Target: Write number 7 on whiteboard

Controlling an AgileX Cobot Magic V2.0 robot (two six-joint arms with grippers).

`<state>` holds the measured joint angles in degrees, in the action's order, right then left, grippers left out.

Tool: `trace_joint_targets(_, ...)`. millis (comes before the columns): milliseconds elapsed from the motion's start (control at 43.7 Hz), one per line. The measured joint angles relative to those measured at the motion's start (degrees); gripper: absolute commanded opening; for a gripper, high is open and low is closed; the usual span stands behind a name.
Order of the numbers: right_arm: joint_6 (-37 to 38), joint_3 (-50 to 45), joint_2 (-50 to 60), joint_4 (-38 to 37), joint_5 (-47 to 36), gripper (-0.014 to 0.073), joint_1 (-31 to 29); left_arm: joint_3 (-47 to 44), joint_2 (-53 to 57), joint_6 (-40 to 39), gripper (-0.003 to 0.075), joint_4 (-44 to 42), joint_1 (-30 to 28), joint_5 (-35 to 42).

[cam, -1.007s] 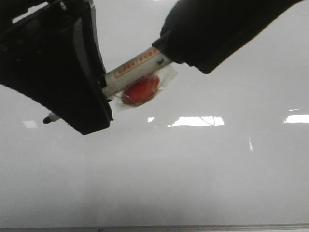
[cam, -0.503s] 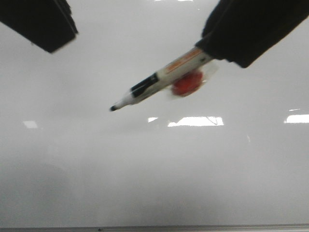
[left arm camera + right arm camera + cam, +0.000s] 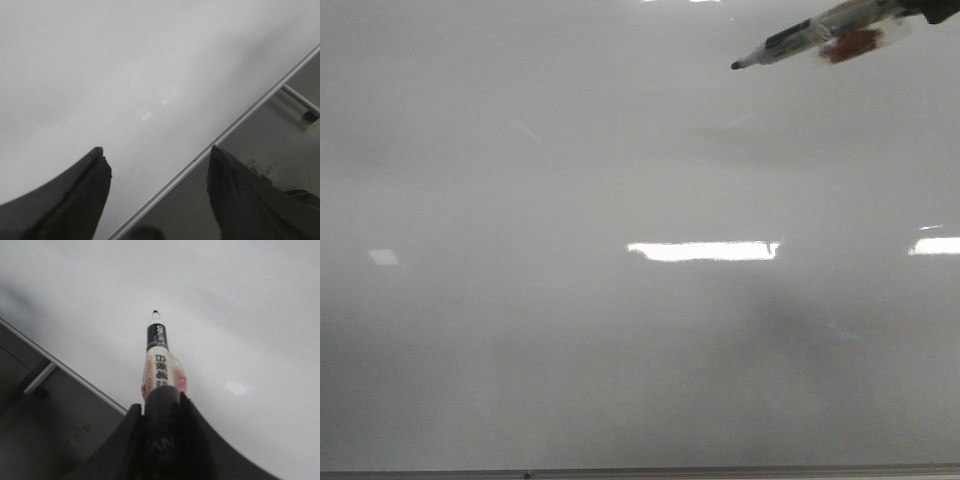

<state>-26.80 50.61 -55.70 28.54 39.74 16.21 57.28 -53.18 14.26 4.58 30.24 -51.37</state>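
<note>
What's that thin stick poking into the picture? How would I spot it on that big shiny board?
Start with the large glossy pale-grey whiteboard filling the front view, then look to its top right corner. There a slim white marker pen with a black band, black tip and red patch slants in, held by the right pincer. It is the only coloured thing against the blank board; the bright rectangles are only light reflections.

Front, wrist cameras near; share whiteboard (image 3: 570, 350).
</note>
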Motion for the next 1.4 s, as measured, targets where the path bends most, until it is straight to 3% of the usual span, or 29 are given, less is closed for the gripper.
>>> trace_joint_targets(732,-1.17,11.22,-19.96,1.08,-8.14,-0.0039,0.0,0.0,-1.06,0.01,0.0417,0.0,0.0,0.99)
trace_joint_targets(1395,-1.04,11.22,-18.95,-1.75,-4.79,-0.0058,-6.15,0.0,-1.06,0.01,0.0417,0.0,0.0,1.12)
